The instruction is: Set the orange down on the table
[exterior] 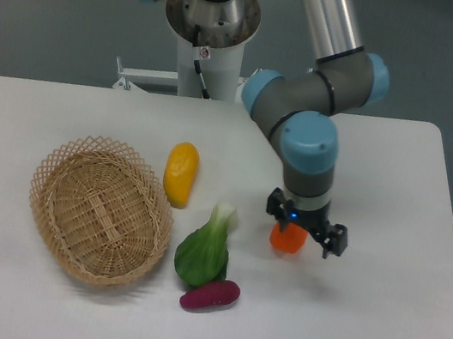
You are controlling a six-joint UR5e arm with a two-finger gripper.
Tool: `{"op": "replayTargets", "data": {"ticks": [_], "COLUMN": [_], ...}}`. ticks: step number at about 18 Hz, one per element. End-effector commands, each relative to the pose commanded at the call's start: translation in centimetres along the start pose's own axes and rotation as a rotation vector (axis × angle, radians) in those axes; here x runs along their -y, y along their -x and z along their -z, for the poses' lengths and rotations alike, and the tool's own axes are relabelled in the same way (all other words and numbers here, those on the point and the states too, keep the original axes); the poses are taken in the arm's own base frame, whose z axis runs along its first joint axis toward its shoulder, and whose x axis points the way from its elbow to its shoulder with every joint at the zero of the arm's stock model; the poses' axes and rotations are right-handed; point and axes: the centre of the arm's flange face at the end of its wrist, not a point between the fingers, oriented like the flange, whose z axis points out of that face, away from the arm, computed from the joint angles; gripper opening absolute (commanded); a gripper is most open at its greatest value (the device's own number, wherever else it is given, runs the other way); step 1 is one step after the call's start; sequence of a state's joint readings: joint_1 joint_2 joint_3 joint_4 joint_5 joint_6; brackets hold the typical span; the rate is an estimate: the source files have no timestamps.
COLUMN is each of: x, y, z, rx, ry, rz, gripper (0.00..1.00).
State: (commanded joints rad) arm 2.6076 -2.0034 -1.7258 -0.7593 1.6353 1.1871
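Camera view, the only one here, looking down on the white table (398,181). The arm reaches in from the top and points its wrist straight down, right of centre. The gripper (304,232) has its two fingers spread wide, both above the orange (287,238). The orange sits below them, and its upper part is hidden by the gripper body. Whether it rests on the tabletop I cannot tell for sure, but it looks right down at the surface. The fingers look released, not pinching the fruit.

Left of the orange lies a green leafy vegetable (203,253), white stem up. A purple oblong vegetable (210,295) lies just below it, touching or nearly so. Further up-left is a yellow oblong fruit (180,173). The wicker basket (101,209) sits on the left of the table.
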Motion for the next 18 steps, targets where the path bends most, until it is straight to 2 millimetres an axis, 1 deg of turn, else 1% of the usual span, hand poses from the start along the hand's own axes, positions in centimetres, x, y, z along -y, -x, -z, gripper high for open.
{"op": "replayTargets", "data": {"ticks": [3,5,8,9,11,15,18], "x": [-1.3,-2.3,-2.9,-3.6,-4.0,-3.9,-4.4], "y": [1.8,2.5,3.1,3.5,3.6,3.7,3.9], "z": [0.6,0.5,1.3,1.6,2.2,2.5,2.8], "rx": [0.000,-0.017,-0.048,-0.067,-0.070,-0.065,-0.062], "ry": [-0.021,-0.036,-0.064,-0.083,-0.113,-0.111,-0.113], "rz": [-0.023,-0.026,-0.013,-0.008,-0.025,-0.028,-0.019], "gripper": [1.00,1.00,1.00,1.00,1.00,1.00,1.00]}}
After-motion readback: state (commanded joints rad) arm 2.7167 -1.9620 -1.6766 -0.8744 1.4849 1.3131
